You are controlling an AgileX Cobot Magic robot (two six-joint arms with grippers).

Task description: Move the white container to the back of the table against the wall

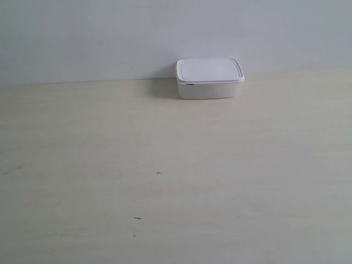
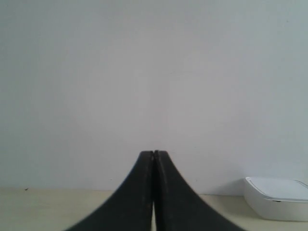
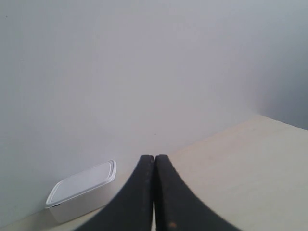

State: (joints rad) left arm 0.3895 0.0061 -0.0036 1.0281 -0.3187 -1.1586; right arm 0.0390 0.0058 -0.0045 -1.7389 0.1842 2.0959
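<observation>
The white container (image 1: 209, 78) stands at the far edge of the table (image 1: 165, 165), its back against the wall (image 1: 110, 38), lid on. Neither arm shows in the exterior view. In the left wrist view my left gripper (image 2: 153, 153) is shut, black fingers pressed together with nothing between them; the container (image 2: 276, 197) lies well off to one side, apart from it. In the right wrist view my right gripper (image 3: 154, 157) is also shut and empty, and the container (image 3: 82, 191) sits by the wall (image 3: 144, 72), away from the fingers.
A few tiny dark specks (image 1: 158, 173) mark the cream table. The wall (image 2: 144, 72) runs along the whole back edge. A darker wall corner (image 3: 288, 86) shows at the table's end in the right wrist view.
</observation>
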